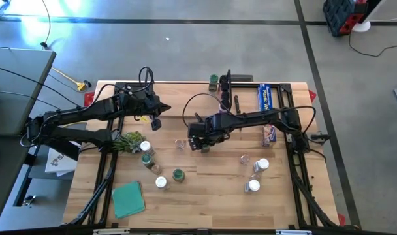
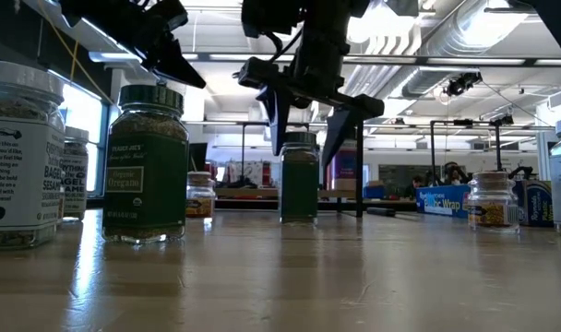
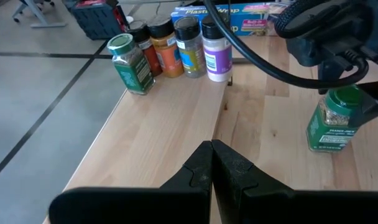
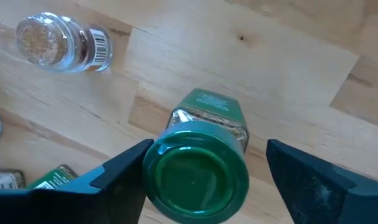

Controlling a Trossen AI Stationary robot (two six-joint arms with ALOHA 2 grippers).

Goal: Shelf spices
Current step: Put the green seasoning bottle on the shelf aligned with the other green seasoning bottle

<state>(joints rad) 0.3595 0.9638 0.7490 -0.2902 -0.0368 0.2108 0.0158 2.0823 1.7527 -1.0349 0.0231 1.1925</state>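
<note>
- While the right gripper (image 4: 204, 180) hangs over the middle of the table in the high view, we see its two fingers (image 4: 117, 177) spread wide, one on each side of a green-lidded jar (image 4: 198, 171) that stands upright on the wood; we cannot tell if either finger touches it.
- In the low view we find this same jar (image 2: 299, 177) at the centre of the frame, on the table, with the right gripper (image 2: 304, 124) coming down around its lid.
- We see the left gripper (image 3: 212, 165) with its jaws pressed together on nothing, hovering above bare table (image 1: 205, 196) left of centre in the high view.
- At the upper left of the left wrist view we see five jars in a row near the table's far edge: a green-lidded one (image 3: 128, 63), a dark red one, an orange one (image 3: 165, 48), a dark-lidded one (image 3: 189, 47) and a white one with a purple label (image 3: 216, 50).
- A blue wrap box (image 1: 266, 98) lies at the upper right of the high view.
- More spices sit at the lower left of centre there, among them a green-lidded jar (image 1: 178, 175) and white-lidded jars (image 1: 145, 147), beside a leafy green bunch (image 1: 125, 140) and a green cloth (image 1: 128, 198).
- Three more jars (image 1: 261, 165) stand at the lower right.
- A clear jar (image 4: 61, 42) stands upright at the upper left of the right wrist view.
</note>
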